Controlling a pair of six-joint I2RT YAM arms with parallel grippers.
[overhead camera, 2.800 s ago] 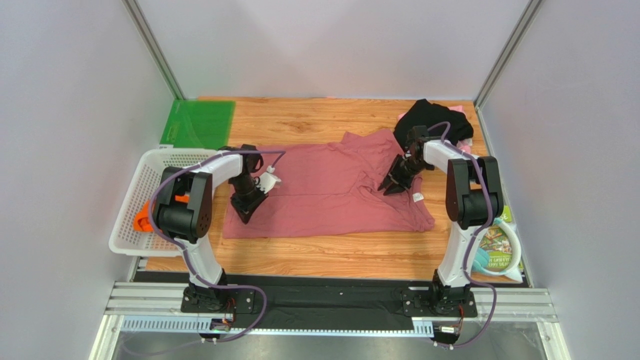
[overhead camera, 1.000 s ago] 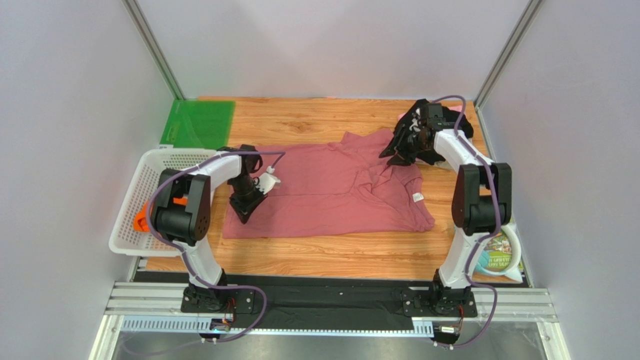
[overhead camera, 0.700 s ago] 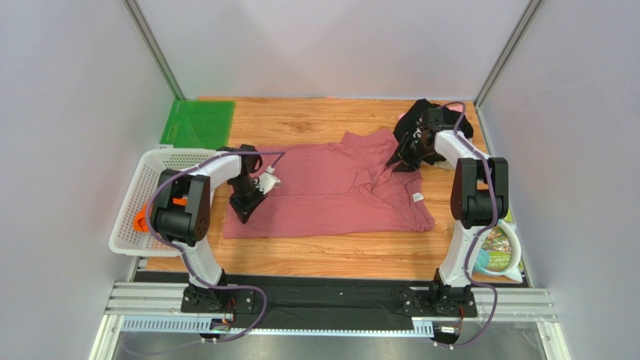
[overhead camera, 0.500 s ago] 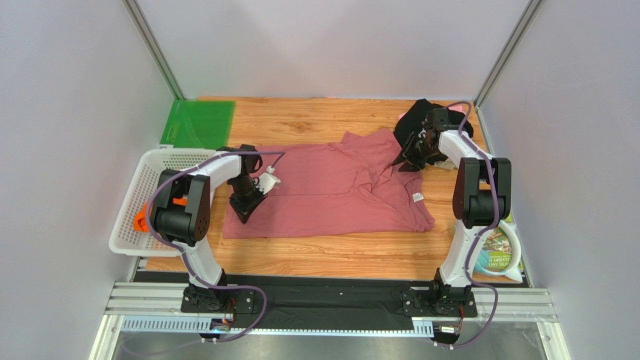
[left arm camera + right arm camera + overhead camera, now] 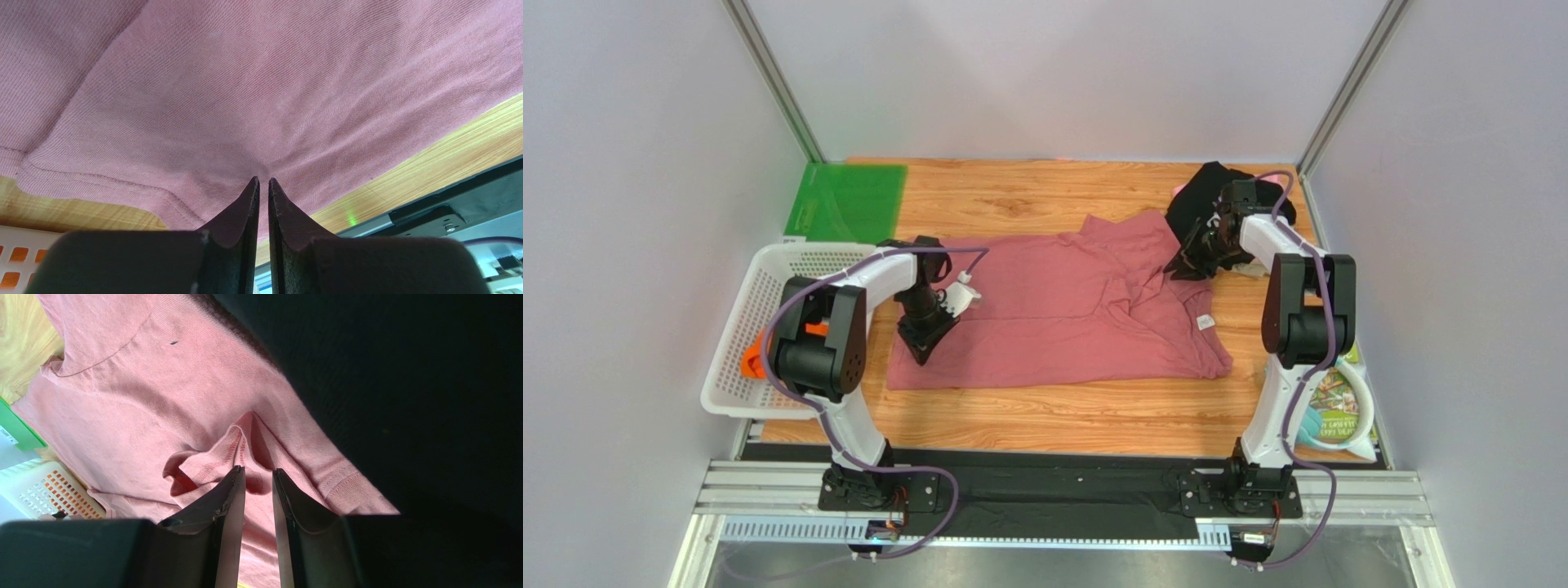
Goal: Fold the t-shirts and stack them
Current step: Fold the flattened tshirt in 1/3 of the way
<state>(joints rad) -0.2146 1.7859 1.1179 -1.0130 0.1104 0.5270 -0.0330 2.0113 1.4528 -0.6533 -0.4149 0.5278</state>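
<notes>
A large dusty-rose t-shirt (image 5: 1063, 312) lies spread across the wooden table, its white neck label (image 5: 1205, 322) at the right. My left gripper (image 5: 928, 341) is shut on a pinch of its left part near the hem (image 5: 264, 180), and wrinkles run into the tips. My right gripper (image 5: 1189, 260) is down on the shirt's far right sleeve, beside a crumpled black t-shirt (image 5: 1228, 194). In the right wrist view the jaws (image 5: 258, 470) stand narrowly open around a raised ridge of sleeve cloth (image 5: 242, 438). The black t-shirt (image 5: 399, 373) fills that view's right side.
A white mesh basket (image 5: 756, 276) stands at the left table edge with something orange (image 5: 756, 360) inside. A green mat (image 5: 848, 202) lies at the far left corner. A printed bag (image 5: 1335, 404) sits at the table's front right corner. Grey walls enclose the table.
My right gripper has shifted a little toward the sleeve's edge beside the black t-shirt, and its jaws have narrowed. The left arm and the rose shirt have stayed put.
</notes>
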